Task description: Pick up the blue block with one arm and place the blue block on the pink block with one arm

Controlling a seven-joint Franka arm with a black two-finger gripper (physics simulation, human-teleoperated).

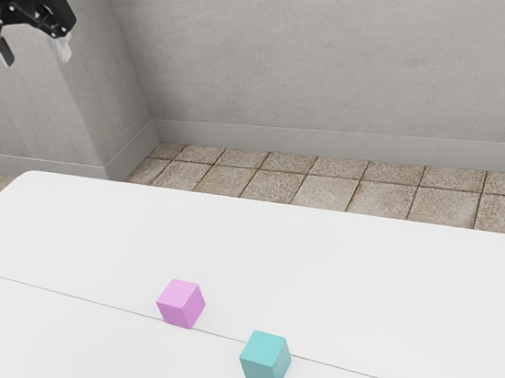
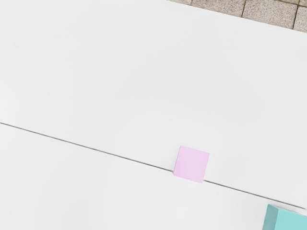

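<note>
A light blue-teal block (image 1: 265, 359) rests on the white table (image 1: 74, 238) near its seam. A pink block (image 1: 181, 303) sits a short way to its upper left, apart from it, on the thin dark seam that crosses the tabletop. My gripper (image 1: 33, 52) hangs high at the exterior view's top left, far above and away from both blocks, open with nothing between its fingers. From the wrist view I look down on the pink block (image 2: 191, 164) and a corner of the blue block (image 2: 287, 218).
A dark seam line (image 1: 72, 294) runs diagonally across the table. Beyond the table's far edge lie a brown tiled floor (image 1: 372, 183) and grey walls with a baseboard.
</note>
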